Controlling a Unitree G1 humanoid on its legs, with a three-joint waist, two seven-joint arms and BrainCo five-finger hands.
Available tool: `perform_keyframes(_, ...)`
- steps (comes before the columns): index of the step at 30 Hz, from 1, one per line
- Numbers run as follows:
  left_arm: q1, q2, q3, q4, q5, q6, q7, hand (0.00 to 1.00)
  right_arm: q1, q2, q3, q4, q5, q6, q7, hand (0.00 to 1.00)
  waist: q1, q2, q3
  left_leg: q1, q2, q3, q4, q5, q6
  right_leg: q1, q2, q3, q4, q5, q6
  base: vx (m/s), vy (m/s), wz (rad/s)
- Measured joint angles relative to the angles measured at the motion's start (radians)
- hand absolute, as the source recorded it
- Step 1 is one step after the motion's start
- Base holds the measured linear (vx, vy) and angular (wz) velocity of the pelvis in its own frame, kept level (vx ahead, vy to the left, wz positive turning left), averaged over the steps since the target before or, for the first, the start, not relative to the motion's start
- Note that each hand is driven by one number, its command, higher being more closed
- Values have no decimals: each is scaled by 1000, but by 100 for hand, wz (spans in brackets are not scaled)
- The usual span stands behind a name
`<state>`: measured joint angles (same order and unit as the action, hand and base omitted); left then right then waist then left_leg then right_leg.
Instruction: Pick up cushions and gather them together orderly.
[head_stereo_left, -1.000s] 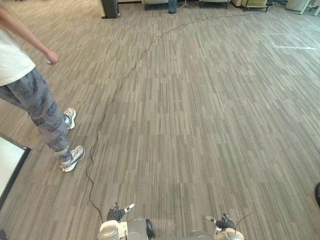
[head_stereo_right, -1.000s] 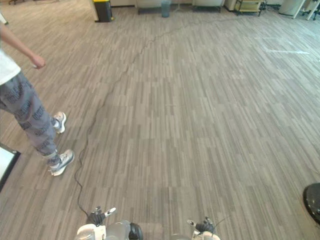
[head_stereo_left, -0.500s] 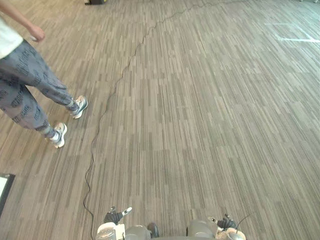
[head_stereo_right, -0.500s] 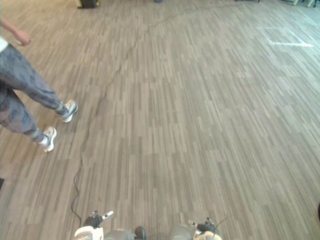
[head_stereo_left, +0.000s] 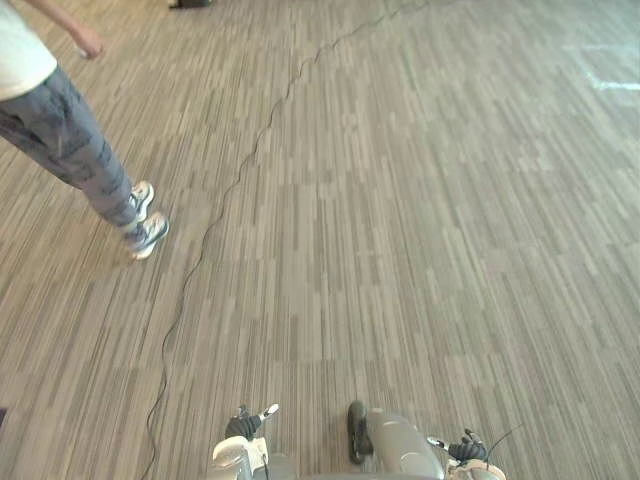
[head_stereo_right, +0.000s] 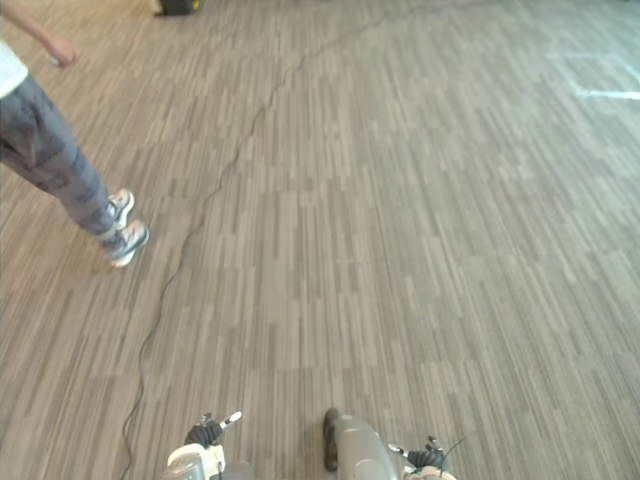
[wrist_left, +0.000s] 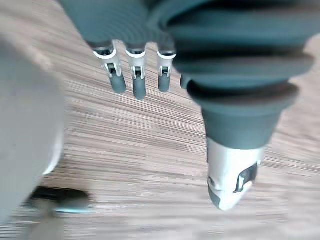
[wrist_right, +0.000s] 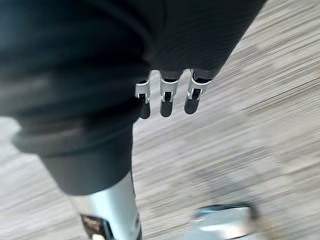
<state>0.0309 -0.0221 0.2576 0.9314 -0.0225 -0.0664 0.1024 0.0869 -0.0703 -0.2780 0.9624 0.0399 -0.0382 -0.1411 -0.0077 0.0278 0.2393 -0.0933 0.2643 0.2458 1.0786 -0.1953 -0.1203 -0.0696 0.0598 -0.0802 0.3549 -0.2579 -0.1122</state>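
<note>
- Left hand (wrist_left: 131, 24): dark ribbed cover over back and wrist; silver fingers (wrist_left: 139, 82) end in dark tips; silver thumb (wrist_left: 231, 175).
- Right hand (wrist_right: 192, 37): matching dark ribbed cover, silver dark-tipped fingers (wrist_right: 167, 102), silver thumb (wrist_right: 107, 210).

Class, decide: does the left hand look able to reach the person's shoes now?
Probably not. The left hand hangs open close in; the shoes stand far off across the floor.
</note>
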Motion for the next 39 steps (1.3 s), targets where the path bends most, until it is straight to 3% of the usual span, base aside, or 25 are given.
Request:
perform_keyframes(3, 20, 0, -4, -44, -2, -18, -2, 0, -11, 1, 16, -6, 1, -1, 0, 0, 22, -10, -5, -135, -25, 72, -178, -51, 46, 123, -12, 80, -92, -23, 8, 497, 77, -72)
perform_keyframes(4, 24, 2, -4, -50, -2, -17, -3, 0, -30, 15, 15, -3, 1, -2, 0, 0, 41, -10, -6, -181, -91, 73, -468, -42, 53, 178, -40, 139, -129, -43, 29, 440, 126, -79)
perform_keyframes(5, 24, 3, -5, -49, -2, -17, -3, 0, -31, 17, 15, -2, 2, -2, 0, 0, 42, -11, -6, -184, -99, 69, -499, -35, 52, 182, -43, 144, -133, -45, 31, 584, 201, -95)
perform_keyframes(7, 30, 8, -27, -42, -2, -18, -6, 0, -32, 30, 15, 15, 1, -2, 2, 0, 67, -6, -12, -235, -164, -38, -826, 86, 9, 256, -75, 211, -192, -86, 52, 576, 271, -76)
perform_keyframes(8, 30, 9, -30, -41, -11, -20, -8, 0, -34, 31, 15, 28, -1, -2, 4, 0, 73, -5, -17, -259, -172, -70, -833, 125, -3, 274, -79, 226, -206, -99, 54, 715, 374, -81)
perform_keyframes(9, 30, 16, -31, -36, -19, -27, -13, 0, -34, 31, 12, 58, -1, 0, 4, 0, 79, -23, -36, -268, -191, -82, -798, 213, 24, 300, -105, 251, -218, -115, 49, 749, 377, -69)
perform_keyframes(10, 30, 41, -32, -27, -14, -29, -13, 0, -34, 51, 6, 78, -2, 2, 6, 0, 78, -72, -75, -268, -229, -49, -780, 185, 79, 276, -153, 268, -170, -109, 62, 769, 355, -59)
perform_keyframes(13, 24, 74, -35, -6, 0, -17, -12, 0, -27, 79, 6, 74, -2, -2, 7, 0, 66, -131, -105, -225, -259, 24, -709, 82, 143, 181, -201, 281, 77, -51, 168, 766, 295, -54)
perform_keyframes(14, 16, 83, -60, 9, 1, -10, -10, 0, -31, 81, 8, 69, -3, -4, 10, 0, 65, -130, -100, -147, -262, 53, -723, 27, 149, 90, -200, 283, 315, 52, 299, 666, 252, -86)
perform_keyframes(15, 15, 87, -76, 20, 1, -8, -9, 0, -31, 84, 9, 60, -3, -8, 12, 0, 61, -121, -92, -91, -262, 62, -739, 5, 149, 34, -197, 272, 461, 88, 362, 604, 234, -86)
perform_keyframes(17, 11, 79, -121, 43, 1, -5, -7, 0, -20, 70, 23, 12, -4, -14, 14, 0, 43, -88, -73, 110, -254, 102, -824, -11, 150, -104, -197, 164, 736, 52, 289, 572, 216, -78)
perform_keyframes(18, 8, 74, -130, 42, 1, -6, -7, 0, -19, 67, 29, -3, -4, -14, 14, 0, 40, -77, -68, 157, -247, 115, -851, -12, 151, -137, -197, 123, 752, 40, 268, 484, 171, -82)
perform_keyframes(20, -17, 66, -140, 46, 1, -7, -7, 0, -35, 70, 28, -15, -18, -30, 14, 0, 27, -67, -56, 287, -230, 154, -930, -13, 150, -262, -196, -34, 662, -14, 187, 478, 106, -54)
perform_keyframes(22, -36, 70, -151, 62, 1, -7, -7, 0, -60, 70, 28, -7, -21, -33, 16, 0, 7, -73, -42, 352, -217, 173, -964, -13, 149, -310, -188, -133, 467, -21, 155, 553, -13, -25)
perform_keyframes(24, -38, 77, -174, 67, 1, -7, -10, 0, -69, 67, 28, -1, -21, -32, 16, 0, 6, -77, -39, 397, -217, 185, -984, -13, 149, -331, -161, -193, 167, 71, 126, 589, -99, -18)
perform_keyframes(25, -39, 78, -182, 79, 1, -8, -12, 0, -70, 64, 28, 4, -22, -31, 16, 0, 2, -83, -37, 437, -233, 179, -1003, -15, 145, -326, -154, -227, -11, 169, 98, 616, -154, -1)
perform_keyframes(26, -28, 76, -181, 90, 2, -7, -13, 0, -73, 57, 24, 7, -22, -30, 20, 0, -9, -89, -28, 491, -245, 158, -1007, -23, 125, -313, -148, -223, -72, 306, 26, 646, -163, 0)
perform_keyframes(27, -29, 66, -176, 101, 2, -6, -13, 0, -79, 46, 17, 5, -22, -31, 23, 0, -14, -75, -26, 511, -234, 150, -1004, -22, 111, -316, -135, -225, -37, 319, -7, 525, -131, -16)
perform_keyframes(28, -23, 50, -158, 104, 10, -4, -16, 0, -91, 30, 7, 4, -40, -29, 23, 0, -11, -41, -28, 509, -202, 145, -974, 8, 56, -333, -124, -233, 42, 255, -27, 484, -141, -19)
perform_keyframes(30, -23, 34, -124, 98, 22, -3, -17, 0, -89, 31, -24, -8, -40, -27, 26, 0, -14, -14, -19, 427, -140, 95, -727, 73, -33, -311, -96, -236, 104, 160, -39, 663, -253, -24)
perform_keyframes(31, -17, 27, -91, 94, 22, -2, -18, 0, -88, 34, -18, -10, -40, -21, 25, 0, -12, 2, -18, 325, -79, 59, -492, 158, -44, -273, -61, -212, 89, 131, -45, 777, -237, -51)
perform_keyframes(32, -14, 25, -72, 81, 22, 1, -18, 0, -88, 35, -5, -10, -40, -18, 26, 0, -5, 13, -13, 234, -35, 34, -272, 143, -52, -226, -23, -196, 63, 116, -54, 646, -139, -84)
perform_keyframes(34, -14, 25, -48, 17, 20, 3, -17, 0, -82, 60, 19, -7, -39, -1, 21, 0, 14, -11, 10, 83, -5, 9, -8, 19, -27, -61, 23, -123, -1, 90, -87, 610, -78, -103)
perform_keyframes(37, -5, 26, -47, -31, 18, -14, -18, 0, -78, 68, 47, -12, -39, -1, 22, 0, 33, -35, 10, -55, -34, 43, -119, -56, 44, 88, 26, -2, -94, 50, -67, 497, 10, -110)
perform_keyframes(39, -5, 11, -40, -49, 14, -18, -18, 0, -82, 66, 44, -7, -39, -1, 21, 0, 55, -31, 11, -135, -77, 31, -365, -65, 57, 146, 20, 91, -107, 10, -50, 513, 135, -130)
